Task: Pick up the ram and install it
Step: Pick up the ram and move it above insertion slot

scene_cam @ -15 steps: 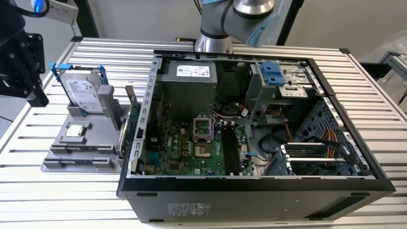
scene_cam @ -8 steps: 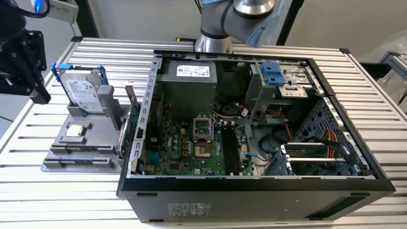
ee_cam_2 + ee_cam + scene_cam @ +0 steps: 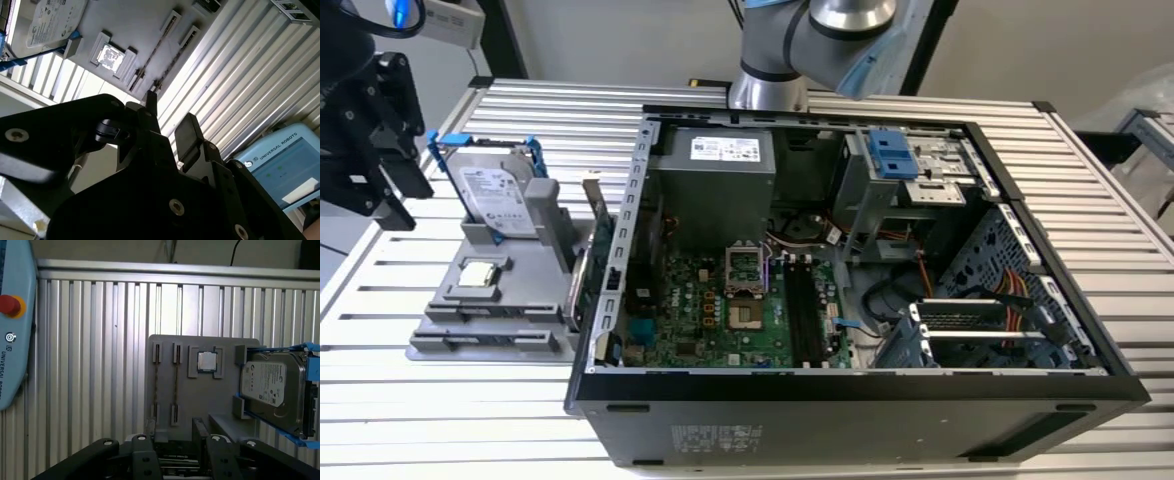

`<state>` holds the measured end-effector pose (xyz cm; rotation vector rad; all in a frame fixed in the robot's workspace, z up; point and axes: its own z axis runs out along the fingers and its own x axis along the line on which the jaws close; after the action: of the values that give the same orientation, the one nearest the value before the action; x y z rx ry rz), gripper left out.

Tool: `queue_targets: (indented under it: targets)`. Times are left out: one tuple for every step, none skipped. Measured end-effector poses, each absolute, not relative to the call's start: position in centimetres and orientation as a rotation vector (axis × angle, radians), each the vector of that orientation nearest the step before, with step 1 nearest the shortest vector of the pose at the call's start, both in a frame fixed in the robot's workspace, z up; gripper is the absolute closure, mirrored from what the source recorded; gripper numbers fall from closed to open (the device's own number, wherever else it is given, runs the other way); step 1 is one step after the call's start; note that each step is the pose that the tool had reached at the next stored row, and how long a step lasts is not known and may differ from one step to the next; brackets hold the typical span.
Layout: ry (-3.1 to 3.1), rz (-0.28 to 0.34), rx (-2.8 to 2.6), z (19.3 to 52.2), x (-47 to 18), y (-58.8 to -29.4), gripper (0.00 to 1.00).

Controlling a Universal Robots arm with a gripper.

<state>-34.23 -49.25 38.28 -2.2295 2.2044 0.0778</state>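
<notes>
We see the two black fingers [image 3: 187, 131] of the gripper [image 3: 175, 426] spread apart, holding nothing, near the gray tray [image 3: 200, 397], where the ram [image 3: 175, 385] stands on edge in a slot beside a square chip [image 3: 206, 361] and a hard drive [image 3: 272, 385].

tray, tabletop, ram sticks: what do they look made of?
Tray: matte grey plastic by the look, with an even dull surface and no glare; possibly printed.
Tabletop: bare ribbed metal, likely aluminium slats, with bright streaks running along the ribs.
Ram sticks: dark circuit board, seen edge-on standing in the tray's slots; the edge shows too little to judge the finish.
</notes>
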Motion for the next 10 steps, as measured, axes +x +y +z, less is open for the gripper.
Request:
queue_targets:
  targets:
    - [2.204,0.078,-2.229,38.27,-34.23,-49.25,1.00]
    - [2.204,0.078,-2.229,38.26,-34.23,-49.25,1.00]
    - [2.204,0.078,-2.229,38.25,-34.23,-49.25,1.00]
    - [2.204,0.078,-2.229,38.22,-34.23,-49.25,1.00]
    - [2.204,0.078,-2.229,38.22,-34.23,-49.25,1.00]
    - [2.204,0.078,-2.229,38.22,-34.23,-49.25,1.00]
    - [2.205,0.078,-2.230,38.21,-34.23,-49.25,1.00]
    - [2.204,0.078,-2.229,38.21,-34.23,-49.25,1.00]
    - [2.204,0.078,-2.229,38.20,-34.23,-49.25,1.00]
    - [2.204,0.078,-2.229,38.20,-34.23,-49.25,1.00]
